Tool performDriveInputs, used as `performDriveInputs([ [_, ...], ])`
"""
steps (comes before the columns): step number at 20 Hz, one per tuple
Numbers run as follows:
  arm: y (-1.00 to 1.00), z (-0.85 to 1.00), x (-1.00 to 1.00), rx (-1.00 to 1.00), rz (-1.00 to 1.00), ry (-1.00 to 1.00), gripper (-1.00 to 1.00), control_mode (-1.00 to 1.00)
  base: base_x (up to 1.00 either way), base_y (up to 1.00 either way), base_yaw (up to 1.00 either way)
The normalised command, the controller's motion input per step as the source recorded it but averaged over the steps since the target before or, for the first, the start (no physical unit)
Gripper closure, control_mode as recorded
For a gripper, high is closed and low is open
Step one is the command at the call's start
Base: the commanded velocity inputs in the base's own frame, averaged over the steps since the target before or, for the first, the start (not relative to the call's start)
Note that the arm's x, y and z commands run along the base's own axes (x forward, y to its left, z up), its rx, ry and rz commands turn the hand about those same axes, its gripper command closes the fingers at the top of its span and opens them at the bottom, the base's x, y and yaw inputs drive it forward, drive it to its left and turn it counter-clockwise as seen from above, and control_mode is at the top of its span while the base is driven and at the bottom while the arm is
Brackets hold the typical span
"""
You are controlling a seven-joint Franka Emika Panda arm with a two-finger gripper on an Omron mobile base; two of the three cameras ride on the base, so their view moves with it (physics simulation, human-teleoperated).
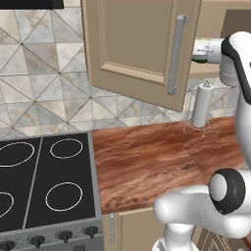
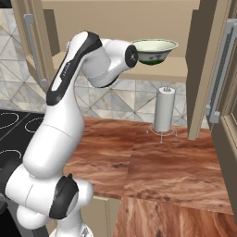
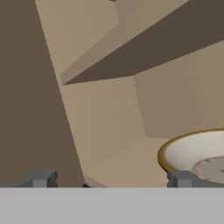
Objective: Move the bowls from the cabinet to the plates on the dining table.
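**A:** Reaching up into the cabinet, was your arm already at the bowls?

**B:** Yes. From the right base camera you had the arm bent up to the open shelf, its wrist just beside the pale green-white bowl, which sat upright on the shelf's front edge. In the left base camera a sliver of that bowl showed between the swung-open cabinet door and the arm.

**A:** And the gripper?

**B:** Your gripper stood fully spread, holding nothing. In the hand camera its 2 dark fingertips rose far apart at the bottom of the picture. The cream bowl with its tan-brown rim lay on the shelf floor just past the tip on that picture's right side; I couldn't tell whether the tip touched the rim.

**A:** What else was around you?

**B:** A paper towel holder stood upright on the reddish wood counter, below the shelf and near the tiled wall. The black stove with 4 ringed burners sat to the counter's left, touching its edge.
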Motion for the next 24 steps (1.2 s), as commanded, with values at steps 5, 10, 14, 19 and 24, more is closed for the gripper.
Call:
performDriveInputs([
  [5,0.14,0.01,0.30,0.00,0.02,-0.07,-1.00,-1.00,0.00,0.00,0.00],
  [10,0.12,0.01,0.31,0.00,0.02,-0.04,-1.00,-1.00,0.00,0.00,0.00],
  [14,0.16,0.00,0.27,0.00,0.02,-0.05,-1.00,-1.00,0.00,0.00,0.00],
  [19,0.05,0.15,-0.07,0.02,0.07,-0.02,-1.00,-1.00,0.00,0.00,0.00],
  [24,0.02,0.27,-0.37,0.03,0.10,-0.01,-1.00,-1.00,0.00,0.00,0.00],
])
